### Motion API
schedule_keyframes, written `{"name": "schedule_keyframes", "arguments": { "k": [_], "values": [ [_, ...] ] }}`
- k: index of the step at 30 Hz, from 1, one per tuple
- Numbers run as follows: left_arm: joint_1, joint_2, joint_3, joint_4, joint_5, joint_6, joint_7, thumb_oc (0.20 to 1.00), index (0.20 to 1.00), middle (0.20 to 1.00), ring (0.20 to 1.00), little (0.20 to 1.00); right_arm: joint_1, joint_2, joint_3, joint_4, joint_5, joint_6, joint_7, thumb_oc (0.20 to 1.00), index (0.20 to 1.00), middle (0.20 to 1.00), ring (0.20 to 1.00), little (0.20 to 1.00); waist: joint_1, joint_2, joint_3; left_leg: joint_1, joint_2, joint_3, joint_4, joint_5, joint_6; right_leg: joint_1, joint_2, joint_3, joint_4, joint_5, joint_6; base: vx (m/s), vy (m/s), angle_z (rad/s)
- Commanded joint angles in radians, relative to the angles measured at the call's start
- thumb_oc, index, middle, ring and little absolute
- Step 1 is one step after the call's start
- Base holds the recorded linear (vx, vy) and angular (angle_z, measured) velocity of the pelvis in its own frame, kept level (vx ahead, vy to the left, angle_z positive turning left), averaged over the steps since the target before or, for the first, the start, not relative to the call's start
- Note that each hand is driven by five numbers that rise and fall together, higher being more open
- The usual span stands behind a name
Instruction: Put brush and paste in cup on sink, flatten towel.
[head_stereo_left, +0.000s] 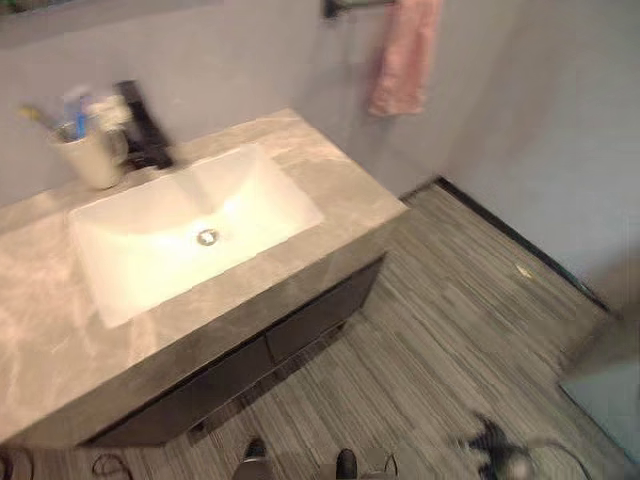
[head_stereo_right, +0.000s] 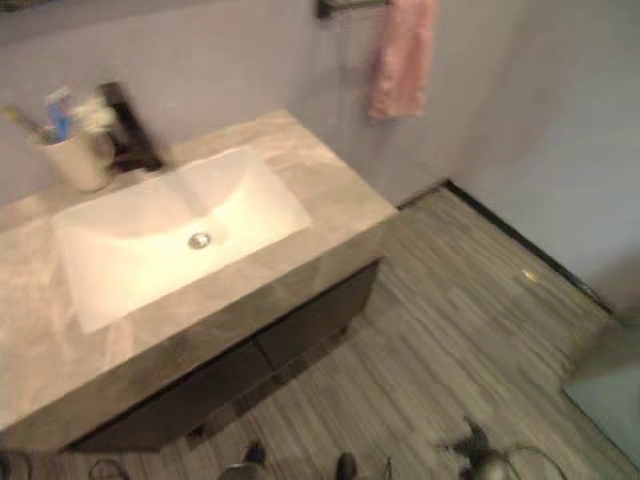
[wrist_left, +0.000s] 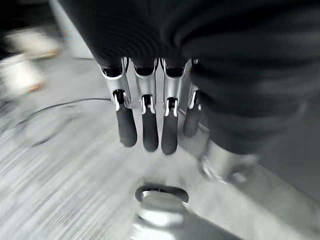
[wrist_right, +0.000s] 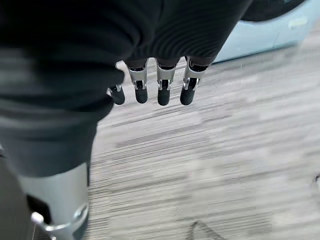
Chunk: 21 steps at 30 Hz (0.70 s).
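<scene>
The cup (head_stereo_left: 92, 155) stands at the back left of the worktop (head_stereo_left: 330, 185), beside the tap (head_stereo_left: 143, 125), with what look like the brush and paste already upright in it. So the pink towel (head_stereo_left: 405, 55), hanging bunched on the wall rail, is likely the step left. Both hands hang low over the floor, left hand (wrist_left: 145, 122) and right hand (wrist_right: 160, 87), fingers straight, holding nothing. Smoothing it means reaching up past the worktop's right corner and drawing the cloth sideways along the rail.
</scene>
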Motion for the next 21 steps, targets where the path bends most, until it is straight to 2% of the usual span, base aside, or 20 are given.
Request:
{"name": "schedule_keyframes", "arguments": {
  "k": [1, 3, 5, 7, 8, 12, 13, 14, 15, 16, 17, 18, 19, 20, 21],
  "values": [
    [-0.009, 0.038, -0.019, 0.005, 0.095, -0.019, -0.030, 1.000, 1.000, 1.000, 1.000, 1.000, 0.072, 0.023, 0.012, 0.034, -0.022, 0.004, 0.025, 1.000, 1.000, 1.000, 1.000, 1.000, 0.014, -0.021, -0.034, -0.045, -0.012, 0.139, -0.009, 0.017, 0.079, 0.001, 0.025, 0.008, 0.020, -0.013, 0.066, 0.09, 0.141, -0.34],
    [-0.022, 0.033, -0.061, -0.027, 0.113, -0.026, -0.031, 1.000, 1.000, 1.000, 1.000, 1.000, 0.075, 0.026, 0.005, 0.030, -0.015, 0.006, 0.018, 1.000, 1.000, 1.000, 1.000, 1.000, 0.005, -0.016, -0.038, -0.036, -0.019, 0.144, -0.016, 0.009, 0.087, -0.004, 0.023, 0.021, 0.027, -0.015, 0.071, 0.04, 0.122, -0.43],
    [-0.049, 0.028, -0.130, -0.080, 0.147, -0.036, -0.039, 1.000, 1.000, 1.000, 1.000, 1.000, 0.072, 0.031, -0.011, 0.036, 0.006, 0.005, 0.012, 1.000, 1.000, 1.000, 1.000, 1.000, -0.016, 0.000, -0.039, -0.015, -0.026, 0.183, -0.031, -0.003, 0.101, -0.027, 0.012, 0.060, 0.049, -0.004, 0.089, 0.01, 0.162, -0.51],
    [-0.058, 0.030, -0.153, -0.095, 0.162, -0.040, -0.041, 1.000, 1.000, 1.000, 1.000, 1.000, 0.070, 0.034, -0.012, 0.036, 0.007, 0.008, 0.011, 1.000, 1.000, 1.000, 1.000, 1.000, -0.019, 0.005, -0.037, -0.008, -0.025, 0.200, -0.034, -0.007, 0.107, -0.037, 0.009, 0.076, 0.056, 0.001, 0.095, -0.01, 0.149, -0.67],
    [-0.072, 0.032, -0.190, -0.105, 0.191, -0.045, -0.045, 1.000, 1.000, 1.000, 1.000, 1.000, 0.065, 0.041, -0.012, 0.047, 0.007, 0.012, 0.011, 1.000, 1.000, 1.000, 1.000, 1.000, -0.025, 0.013, -0.034, 0.003, -0.028, 0.230, -0.047, -0.012, 0.115, -0.055, -0.002, 0.105, 0.060, 0.015, 0.114, -0.04, 0.220, -0.68],
    [-0.100, 0.039, -0.207, -0.111, 0.211, -0.047, -0.031, 1.000, 1.000, 1.000, 1.000, 1.000, 0.053, 0.056, -0.012, 0.060, 0.012, 0.017, 0.007, 1.000, 1.000, 1.000, 1.000, 1.000, -0.032, 0.020, -0.028, 0.010, -0.028, 0.286, -0.071, -0.014, 0.122, -0.092, -0.022, 0.142, 0.062, 0.045, 0.146, -0.05, 0.133, -0.91],
    [-0.111, 0.044, -0.200, -0.126, 0.203, -0.049, -0.019, 1.000, 1.000, 1.000, 1.000, 1.000, 0.050, 0.064, -0.015, 0.061, 0.018, 0.018, 0.003, 1.000, 1.000, 1.000, 1.000, 1.000, -0.040, 0.020, -0.024, 0.013, -0.028, 0.322, -0.081, -0.019, 0.124, -0.114, -0.033, 0.151, 0.059, 0.065, 0.162, -0.06, 0.113, -0.41],
    [-0.111, 0.044, -0.200, -0.126, 0.203, -0.049, -0.019, 1.000, 1.000, 1.000, 1.000, 1.000, 0.050, 0.064, -0.015, 0.061, 0.018, 0.018, 0.003, 1.000, 1.000, 1.000, 1.000, 1.000, -0.040, 0.020, -0.024, 0.013, -0.028, 0.322, -0.081, -0.019, 0.124, -0.114, -0.033, 0.151, 0.059, 0.065, 0.162, -0.08, 0.080, -0.21],
    [-0.116, 0.047, -0.183, -0.137, 0.180, -0.051, -0.002, 1.000, 1.000, 1.000, 1.000, 1.000, 0.051, 0.081, -0.026, 0.062, 0.034, 0.018, -0.008, 1.000, 1.000, 1.000, 1.000, 1.000, -0.036, 0.015, -0.011, 0.023, -0.015, 0.372, -0.074, -0.031, 0.121, -0.131, -0.048, 0.084, 0.064, 0.076, 0.167, -0.06, 0.021, -0.46],
    [-0.115, 0.048, -0.170, -0.146, 0.162, -0.050, 0.004, 1.000, 1.000, 1.000, 1.000, 1.000, 0.057, 0.090, -0.037, 0.055, 0.048, 0.014, -0.015, 1.000, 1.000, 1.000, 1.000, 1.000, -0.019, 0.013, -0.006, 0.029, 0.003, 0.411, -0.066, -0.040, 0.116, -0.140, -0.074, -0.059, 0.080, 0.065, 0.151, -0.07, 0.019, -0.82],
    [-0.116, 0.048, -0.170, -0.146, 0.162, -0.050, 0.004, 1.000, 1.000, 1.000, 1.000, 1.000, 0.057, 0.090, -0.037, 0.055, 0.048, 0.015, -0.015, 1.000, 1.000, 1.000, 1.000, 1.000, -0.020, 0.013, -0.007, 0.025, 0.002, 0.411, -0.065, -0.038, 0.116, -0.142, -0.074, -0.060, 0.079, 0.067, 0.151, -0.08, 0.027, -1.96],
    [-0.103, 0.048, -0.144, -0.165, 0.134, -0.051, 0.011, 1.000, 1.000, 1.000, 1.000, 1.000, 0.070, 0.101, -0.045, 0.047, 0.068, 0.006, -0.019, 1.000, 1.000, 1.000, 1.000, 1.000, -0.010, 0.011, -0.002, 0.043, 0.016, 0.455, -0.061, -0.045, 0.113, -0.115, -0.091, -0.236, 0.099, 0.035, 0.124, -0.05, 0.019, -1.83],
    [-0.103, 0.049, -0.144, -0.165, 0.134, -0.051, 0.011, 1.000, 1.000, 1.000, 1.000, 1.000, 0.070, 0.101, -0.045, 0.047, 0.068, 0.006, -0.019, 1.000, 1.000, 1.000, 1.000, 1.000, -0.011, 0.010, -0.003, 0.040, 0.016, 0.455, -0.062, -0.043, 0.113, -0.117, -0.091, -0.236, 0.097, 0.038, 0.124, -0.08, 0.014, -1.52],
    [-0.087, 0.048, -0.121, -0.183, 0.103, -0.053, 0.013, 1.000, 1.000, 1.000, 1.000, 1.000, 0.084, 0.111, -0.051, 0.042, 0.079, -0.004, -0.024, 1.000, 1.000, 1.000, 1.000, 1.000, -0.004, 0.001, -0.009, 0.051, 0.026, 0.499, -0.066, -0.040, 0.111, -0.106, -0.079, -0.335, 0.123, 0.010, 0.105, -0.04, -0.009, -0.42],
    [-0.086, 0.048, -0.121, -0.184, 0.103, -0.053, 0.013, 1.000, 1.000, 1.000, 1.000, 1.000, 0.084, 0.111, -0.050, 0.042, 0.079, -0.004, -0.024, 1.000, 1.000, 1.000, 1.000, 1.000, -0.003, 0.001, -0.009, 0.051, 0.026, 0.500, -0.066, -0.040, 0.111, -0.107, -0.079, -0.335, 0.123, 0.009, 0.105, -0.04, -0.018, -0.48]
  ]
}}
